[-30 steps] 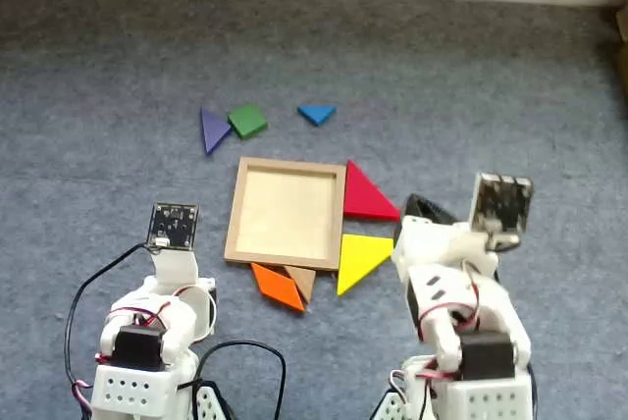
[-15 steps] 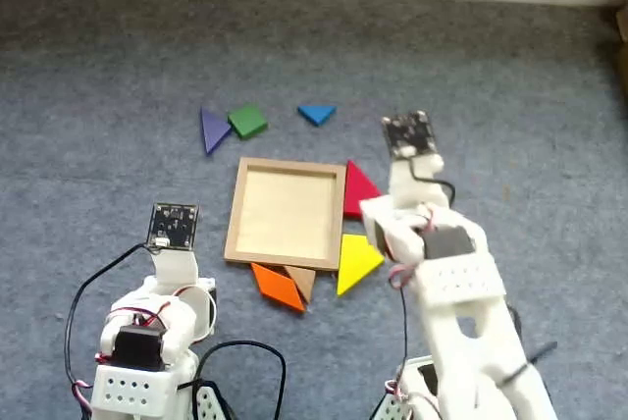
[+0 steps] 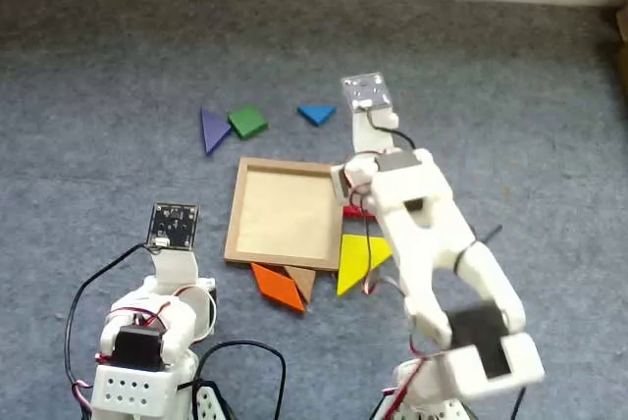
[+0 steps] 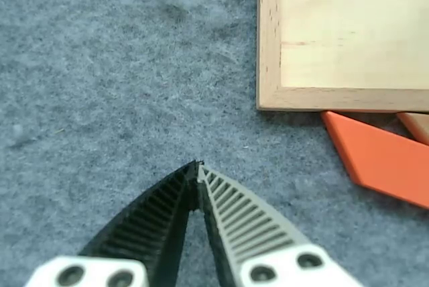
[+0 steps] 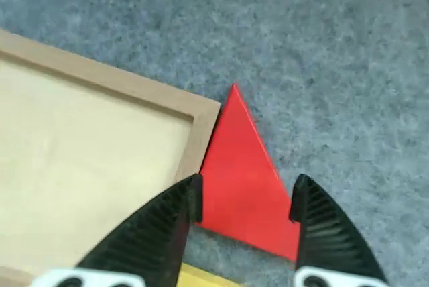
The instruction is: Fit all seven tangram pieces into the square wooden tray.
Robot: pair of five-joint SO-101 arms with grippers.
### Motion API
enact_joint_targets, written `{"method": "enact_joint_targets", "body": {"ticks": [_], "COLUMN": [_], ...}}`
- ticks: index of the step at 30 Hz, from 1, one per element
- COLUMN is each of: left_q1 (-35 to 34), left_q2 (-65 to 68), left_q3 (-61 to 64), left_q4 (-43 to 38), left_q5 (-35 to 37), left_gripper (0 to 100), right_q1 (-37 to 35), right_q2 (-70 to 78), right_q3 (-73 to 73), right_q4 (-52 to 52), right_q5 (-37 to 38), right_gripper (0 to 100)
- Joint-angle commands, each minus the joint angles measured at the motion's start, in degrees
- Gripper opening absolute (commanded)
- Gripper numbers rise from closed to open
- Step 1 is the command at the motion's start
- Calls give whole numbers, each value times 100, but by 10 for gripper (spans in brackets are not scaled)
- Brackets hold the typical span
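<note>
Hovering over: red triangle [image 5: 236, 143]; my right gripper [image 5: 247, 190] straddles its wide end, jaws spread wider than the piece, holding nothing.
Piece location: flat on the tabletop [image 3: 118, 67], against the right outer rim of the square wooden tray [image 5: 120, 79]; yellow triangle [image 3: 358, 258] just nearer.
Grasp plan: probably lower squarely, keep the tray-side finger off the rim, close on the slanted edges, and lift before swinging over the tray.
Risk: a thin piece may slide or jam against the rim.
Left gripper [image 4: 198, 169]: closed, empty, by the tray's near-left corner.
</note>
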Motion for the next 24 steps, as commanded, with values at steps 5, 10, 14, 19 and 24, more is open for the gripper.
{"method": "enact_joint_targets", "body": {"ticks": [5,10,14,19,24], "left_q1": [-66,-66,-66,-66,-66], "left_q2": [-154,-154,-154,-154,-154], "left_q3": [110,110,110,110,110], "left_q4": [35,35,35,35,35], "left_q5": [-18,-18,-18,-18,-18], "left_gripper": [7,7,7,7,7], "right_q1": [-48,224,664,1068,1174], "right_q2": [980,1218,1209,1182,875], "right_q3": [-866,-840,-866,-892,-1473], "right_q4": [-66,-48,198,875,1921], "right_q5": [-88,-79,-79,-70,-70], "right_gripper": [217,217,217,217,217]}}
